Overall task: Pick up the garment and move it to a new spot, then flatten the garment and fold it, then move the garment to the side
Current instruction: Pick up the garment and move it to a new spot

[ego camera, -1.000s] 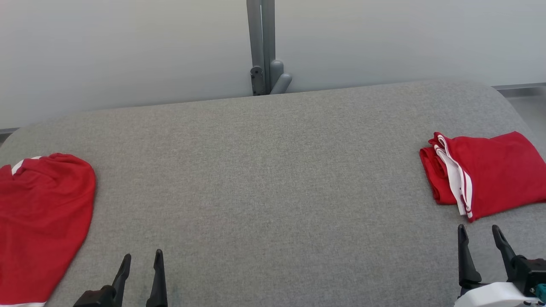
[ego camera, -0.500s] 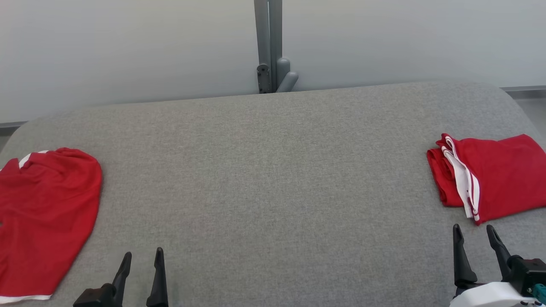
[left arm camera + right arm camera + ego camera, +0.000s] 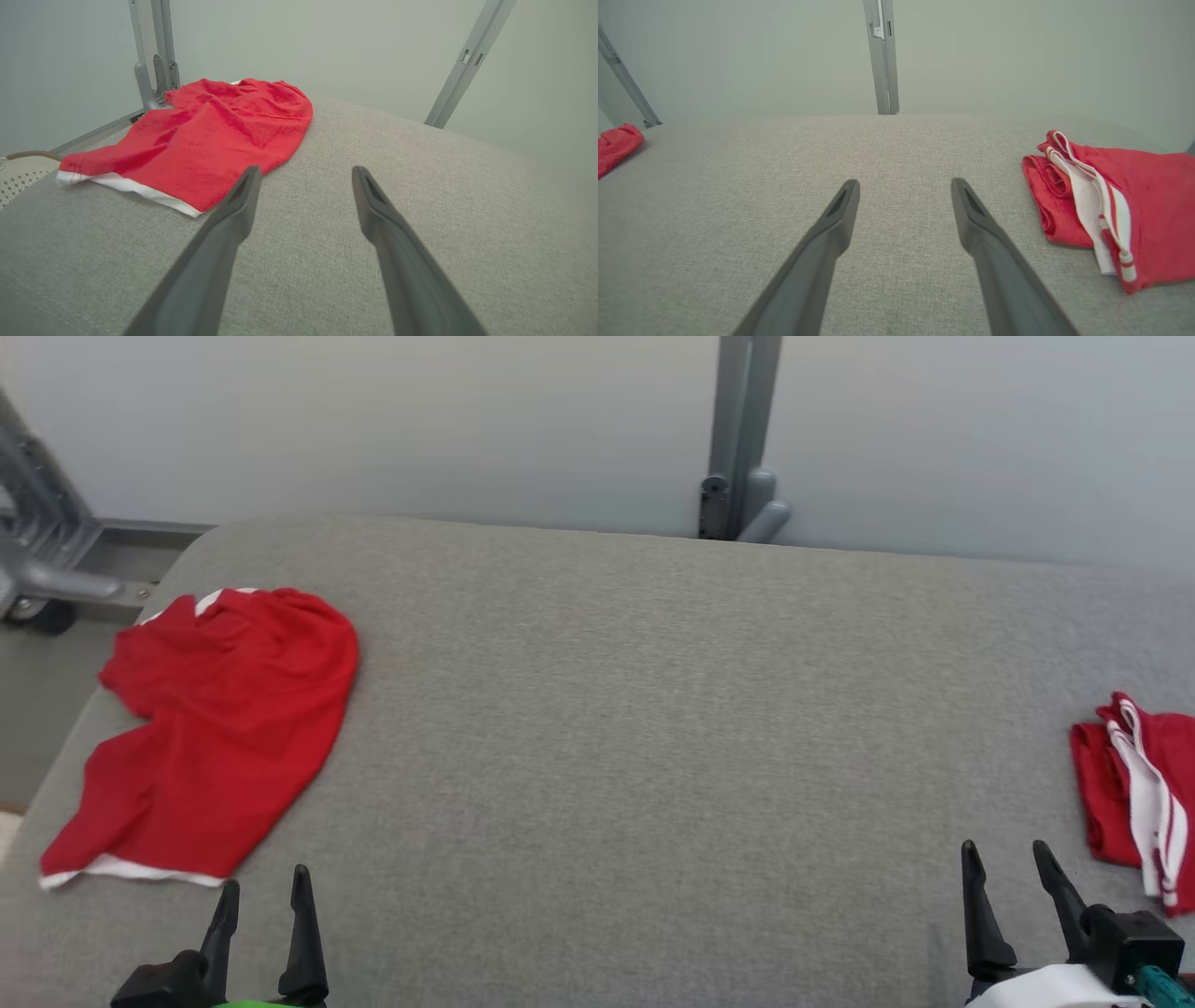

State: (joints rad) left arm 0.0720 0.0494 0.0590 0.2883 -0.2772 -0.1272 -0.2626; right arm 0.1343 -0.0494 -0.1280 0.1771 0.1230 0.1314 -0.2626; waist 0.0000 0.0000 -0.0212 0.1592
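Head view: a grey fabric-covered table [image 3: 635, 709] is stretching across the frame, its far edge running along a pale wall. A loose red garment [image 3: 224, 709] with a white hem is lying rumpled on the table's left side, its hem end reaching toward the near left edge. A folded red garment [image 3: 1134, 793] with white stripes is sitting at the right edge, well apart from the loose one. A grey metal post [image 3: 738, 429] is rising behind the table. The left gripper [image 3: 266, 879] is hovering at the lower left, just on the near side of the loose garment's hem, its fingers spread and gripping nothing. The right gripper [image 3: 1004, 847] is hovering at the lower right, near the folded garment, its fingers likewise spread and empty.

In the left wrist view the loose red garment [image 3: 205, 135] is lying ahead and to the left of the parted fingers.
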